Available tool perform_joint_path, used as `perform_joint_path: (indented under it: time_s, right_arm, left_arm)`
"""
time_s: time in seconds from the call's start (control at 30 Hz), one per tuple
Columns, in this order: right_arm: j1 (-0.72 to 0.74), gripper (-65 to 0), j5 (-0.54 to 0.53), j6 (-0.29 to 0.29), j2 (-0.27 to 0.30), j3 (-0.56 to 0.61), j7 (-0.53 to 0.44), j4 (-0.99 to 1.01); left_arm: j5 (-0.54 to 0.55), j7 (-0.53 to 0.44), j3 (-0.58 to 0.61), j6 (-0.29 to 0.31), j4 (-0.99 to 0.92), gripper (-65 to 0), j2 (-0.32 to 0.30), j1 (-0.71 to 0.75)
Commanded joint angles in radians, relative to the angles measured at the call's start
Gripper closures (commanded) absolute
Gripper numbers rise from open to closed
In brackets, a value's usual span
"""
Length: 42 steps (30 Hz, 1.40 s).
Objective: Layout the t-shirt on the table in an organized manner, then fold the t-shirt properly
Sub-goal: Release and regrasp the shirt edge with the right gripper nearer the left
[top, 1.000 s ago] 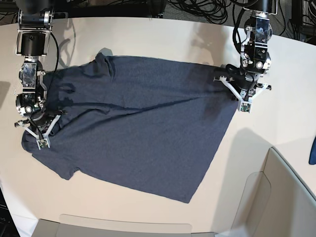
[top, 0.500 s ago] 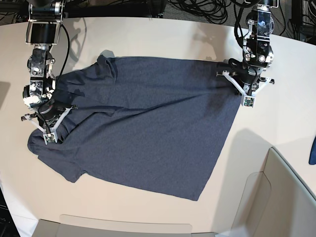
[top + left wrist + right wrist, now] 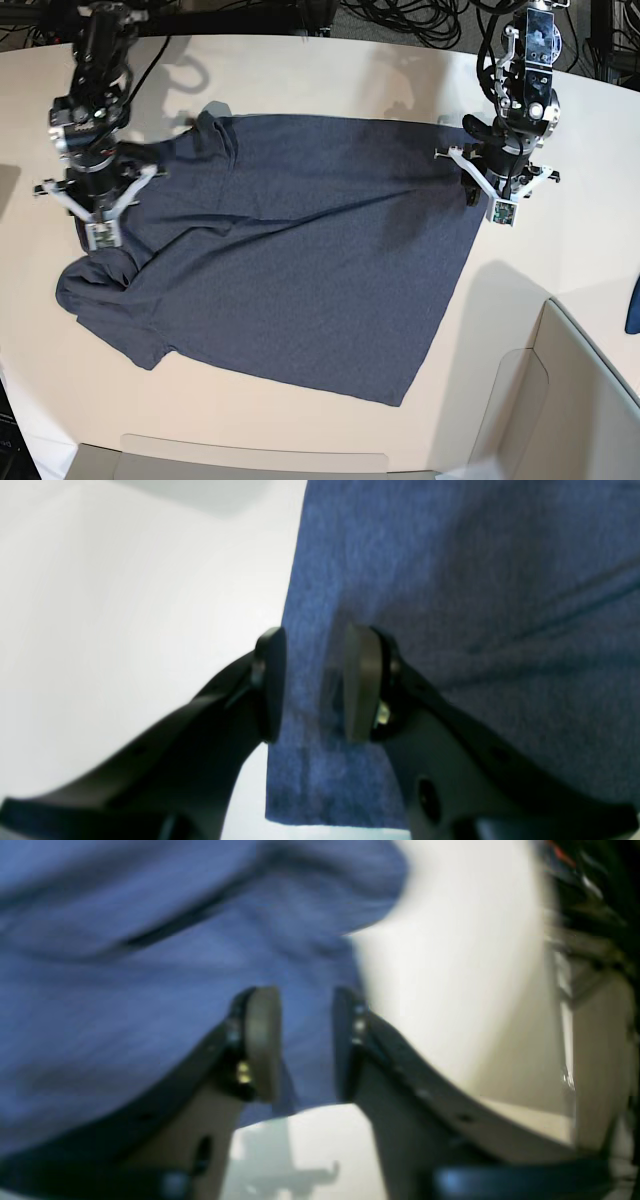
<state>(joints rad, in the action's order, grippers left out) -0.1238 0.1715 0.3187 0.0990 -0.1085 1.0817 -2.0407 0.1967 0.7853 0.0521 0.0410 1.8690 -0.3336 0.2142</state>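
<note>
The dark navy t-shirt point(image 3: 300, 260) lies spread across the off-white table point(image 3: 330, 80), its near-left sleeve bunched point(image 3: 90, 285). My left gripper point(image 3: 495, 188) stands over the shirt's far-right corner. In the left wrist view its jaws point(image 3: 315, 685) stand apart, straddling the shirt's edge point(image 3: 310, 605), and are open. My right gripper point(image 3: 96, 208) hovers over the shirt's left side. The right wrist view is blurred, but its jaws point(image 3: 305, 1040) show a clear gap with blue cloth point(image 3: 125, 990) behind them, so it is open.
Grey-beige box walls rise at the near right point(image 3: 580, 400) and along the near edge point(image 3: 250, 462). A brighter blue cloth scrap point(image 3: 633, 300) pokes in at the right border. Black cables point(image 3: 420, 20) lie beyond the table's far edge.
Both grippers have opened and let go of the shirt. The right arm has moved toward the far side, leaving the sleeve bunched on the table. The left arm has barely shifted.
</note>
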Motion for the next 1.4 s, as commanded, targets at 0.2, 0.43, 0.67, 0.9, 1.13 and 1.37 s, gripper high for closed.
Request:
perform_joint_path:
  time_s: [0.2,0.43,0.67,0.9,1.13,1.37]
  right_arm:
    - [-0.095,-2.3,0.603,-0.238,-0.143,0.35,-0.127,0.015]
    - [-0.072,-12.8,0.758,-0.286,-0.23,0.451,-0.13,0.182]
    - [-0.024,-24.2,0.755,-0.293,-0.23,0.448,-0.131,0.354]
    - [0.051,-24.2,0.753,-0.295,-0.233,0.447,-0.13,0.476]
    - [0.066,-24.0,0.753,-0.295,-0.256,0.448,-0.136,0.503]
    - [0.068,-24.0,0.755,-0.296,-0.256,0.447,-0.137,0.509]
  left_arm:
    - [0.002,-0.02,-0.002,-0.005,0.013,-19.9,-0.009,-0.009]
    - [0.002,-0.02,-0.001,-0.005,0.013,-19.9,0.008,-0.008]
    - [0.002,-0.02,-0.001,-0.005,0.013,-19.9,0.008,-0.006]
    - [0.002,-0.02,-0.001,-0.005,0.013,-19.9,0.012,-0.006]
    - [0.002,-0.02,-0.001,-0.005,0.013,-19.9,0.012,-0.005]
    - [0.002,-0.02,-0.001,-0.005,0.013,-19.9,0.012,0.006]
